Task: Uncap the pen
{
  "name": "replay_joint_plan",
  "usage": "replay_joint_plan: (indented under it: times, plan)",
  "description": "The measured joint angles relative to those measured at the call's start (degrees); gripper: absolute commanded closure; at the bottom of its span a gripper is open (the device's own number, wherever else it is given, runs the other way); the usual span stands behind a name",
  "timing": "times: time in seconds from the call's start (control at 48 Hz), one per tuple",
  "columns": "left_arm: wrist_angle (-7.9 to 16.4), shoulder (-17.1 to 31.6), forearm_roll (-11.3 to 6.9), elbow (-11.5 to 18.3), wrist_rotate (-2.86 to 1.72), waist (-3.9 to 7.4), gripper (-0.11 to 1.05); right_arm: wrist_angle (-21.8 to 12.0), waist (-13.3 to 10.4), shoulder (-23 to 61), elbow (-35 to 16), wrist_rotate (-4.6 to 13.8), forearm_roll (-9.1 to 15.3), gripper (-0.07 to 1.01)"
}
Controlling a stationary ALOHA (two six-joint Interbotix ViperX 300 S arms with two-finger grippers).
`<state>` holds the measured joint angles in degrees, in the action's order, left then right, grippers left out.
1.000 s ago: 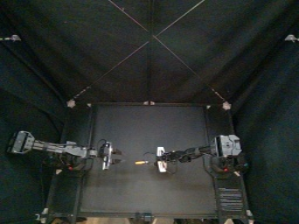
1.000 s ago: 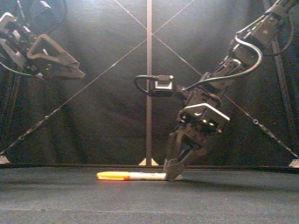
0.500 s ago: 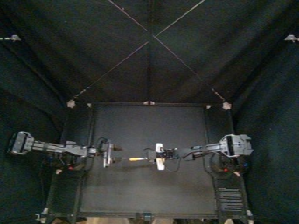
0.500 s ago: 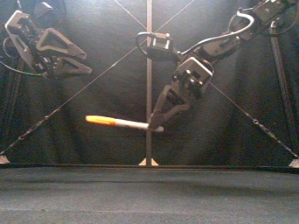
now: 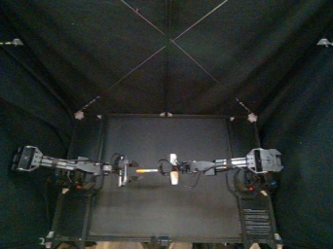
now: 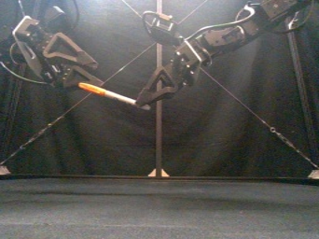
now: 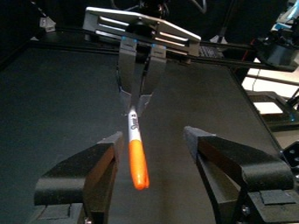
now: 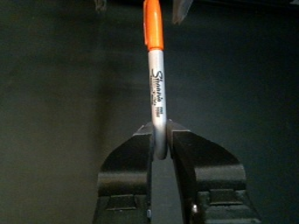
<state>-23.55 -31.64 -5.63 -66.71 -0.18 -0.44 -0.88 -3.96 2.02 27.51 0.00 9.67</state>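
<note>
A white-barrelled pen (image 6: 118, 96) with an orange cap (image 6: 91, 90) hangs high above the table, tilted with the cap end higher. My right gripper (image 6: 147, 103) is shut on the bare end of the barrel (image 8: 155, 83). The cap (image 7: 139, 164) points at my left gripper (image 7: 152, 138), which stands open with the cap between its two jaws, touching neither. In the top view the pen (image 5: 151, 172) lies level between the left gripper (image 5: 127, 171) and the right gripper (image 5: 169, 171) over the table's middle. The right wrist view shows the cap (image 8: 152, 22) reaching up between the left jaws.
The black table (image 5: 166, 209) lies bare below both arms. Black curtains close the back and sides.
The right gripper has lifted the pen off the table and carried it up and to the left. The cap end now sits between the left gripper's open jaws.
</note>
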Motion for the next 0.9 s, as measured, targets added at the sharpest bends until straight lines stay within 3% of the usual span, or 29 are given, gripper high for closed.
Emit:
replay_joint_plan:
  times: [0.167, 0.312, 0.458, 0.896]
  plan:
    - [0.0, 2.5, -0.26, 0.7, 0.00, 0.18, 0.04, 0.7, 0.0, -0.7, 0.0, -0.09, 0.1, 0.45]
    - [0.0, 2.8, -2.11, 0.7, -0.09, 0.97, 0.05, 1.0, 0.0, -1.6, 0.0, -0.09, 0.4, 0.45]
    - [-0.1, 2.7, -3.60, 0.6, 0.18, 1.85, 0.05, 1.1, -0.1, -2.3, 0.6, 0.00, 0.5, 0.45]
    - [-0.1, 2.3, -4.04, 0.7, 0.09, 2.37, 0.12, 1.2, -0.1, -2.6, 1.6, 0.18, 0.6, 0.45]
